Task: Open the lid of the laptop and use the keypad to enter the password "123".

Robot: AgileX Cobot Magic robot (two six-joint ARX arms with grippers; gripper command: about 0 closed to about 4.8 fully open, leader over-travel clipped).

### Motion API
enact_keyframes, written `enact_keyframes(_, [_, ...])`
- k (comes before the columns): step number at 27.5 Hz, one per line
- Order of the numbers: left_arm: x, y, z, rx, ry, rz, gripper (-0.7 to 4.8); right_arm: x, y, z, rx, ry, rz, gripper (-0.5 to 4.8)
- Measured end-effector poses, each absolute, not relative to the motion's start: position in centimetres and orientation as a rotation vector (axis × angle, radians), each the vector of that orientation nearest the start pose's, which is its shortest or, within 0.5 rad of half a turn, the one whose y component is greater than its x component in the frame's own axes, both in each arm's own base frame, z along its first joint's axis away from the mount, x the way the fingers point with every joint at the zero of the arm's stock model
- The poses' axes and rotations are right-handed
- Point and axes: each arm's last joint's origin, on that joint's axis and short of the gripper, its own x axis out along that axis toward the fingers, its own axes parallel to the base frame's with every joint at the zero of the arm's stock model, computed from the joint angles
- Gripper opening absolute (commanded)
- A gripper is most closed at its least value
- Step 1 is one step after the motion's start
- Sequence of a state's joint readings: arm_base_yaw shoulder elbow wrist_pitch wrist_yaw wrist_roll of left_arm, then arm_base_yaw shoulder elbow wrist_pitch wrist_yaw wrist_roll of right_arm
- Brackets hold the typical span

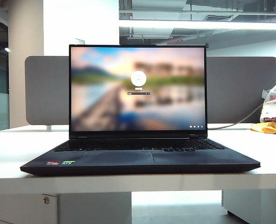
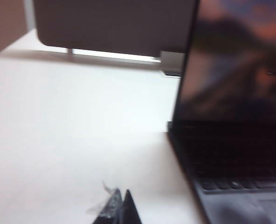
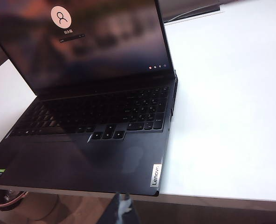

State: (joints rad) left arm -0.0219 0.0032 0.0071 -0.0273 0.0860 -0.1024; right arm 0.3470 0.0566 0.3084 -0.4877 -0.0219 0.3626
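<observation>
The right pincer (shut, empty) hangs off the slim blue-black laptop's front corner nearest the black keypad; the left pincer, apparently shut, hovers beside its far edge.

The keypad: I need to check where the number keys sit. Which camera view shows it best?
The right wrist view: it looks down on the keypad, so its key rows spread out clearly. The exterior view sees the keypad edge-on, as a thin dark strip below the screen. The left wrist view shows only a dark, blurred corner of it.
</observation>
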Motion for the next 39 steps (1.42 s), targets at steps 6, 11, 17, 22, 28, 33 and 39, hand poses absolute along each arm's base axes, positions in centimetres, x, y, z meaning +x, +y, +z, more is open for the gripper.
enact_keyframes(6, [9.74, -0.06, 16.29, -0.087, 0.027, -0.051, -0.03, 6.82, 2.53, 21.5, 0.319, 0.298, 0.32, -0.05])
enact_keyframes(11, [9.72, 0.21, 15.86, -0.069, 0.07, -0.021, -0.03, 6.82, 2.53, 21.5, 0.318, 0.298, 0.32, -0.05])
enact_keyframes(17, [9.7, 0.37, 15.72, -0.069, 0.083, -0.003, -0.03, 6.82, 2.53, 21.5, 0.318, 0.298, 0.32, -0.05])
enact_keyframes(22, [9.7, 0.33, 15.7, -0.069, 0.087, -0.008, -0.03, 6.82, 2.54, 21.49, 0.319, 0.299, 0.32, -0.05])
enact_keyframes(28, [9.7, 0.33, 15.7, -0.069, 0.087, -0.008, -0.03, 6.82, 2.53, 21.5, 0.318, 0.298, 0.32, -0.05])
enact_keyframes(33, [9.7, 0.33, 15.7, -0.069, 0.087, -0.008, -0.03, 6.82, 2.53, 21.5, 0.319, 0.298, 0.32, -0.05])
enact_keyframes(39, [9.7, 0.33, 15.7, -0.069, 0.087, -0.008, -0.03, 6.87, 2.43, 21.51, 0.27, 0.281, 0.294, -0.05])
